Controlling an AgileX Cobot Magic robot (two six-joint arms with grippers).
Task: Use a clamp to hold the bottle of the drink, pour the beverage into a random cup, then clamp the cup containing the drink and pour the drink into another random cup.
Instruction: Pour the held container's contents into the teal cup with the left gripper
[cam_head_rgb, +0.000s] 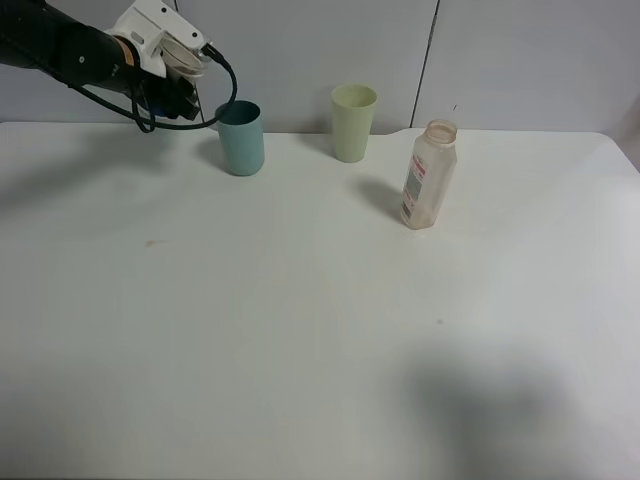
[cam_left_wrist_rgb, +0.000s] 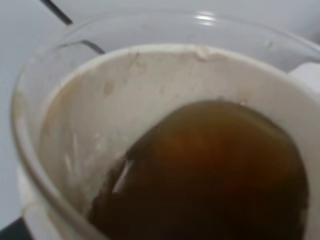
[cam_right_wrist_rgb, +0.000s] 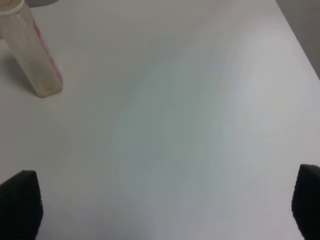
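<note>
My left gripper (cam_head_rgb: 185, 85) is at the back left of the table, raised just left of the dark teal tumbler (cam_head_rgb: 241, 138) and about level with its rim. It is shut on the cup (cam_left_wrist_rgb: 100, 100), whose white inner wall and clear rim fill the left wrist view. The cup is tilted, and the brown beverage (cam_left_wrist_rgb: 215, 170) is pooled against one side; no stream shows. The bottle (cam_head_rgb: 428, 175) (cam_right_wrist_rgb: 32, 50) stands upright and uncapped at the back right and looks empty. My right gripper (cam_right_wrist_rgb: 160, 210) is open over bare table, well clear of the bottle.
A pale yellow-green tumbler (cam_head_rgb: 353, 122) stands upright between the teal tumbler and the bottle, near the back wall. The white table (cam_head_rgb: 300, 330) stretches forward from this row. A black cable loops from my left wrist down beside the teal tumbler.
</note>
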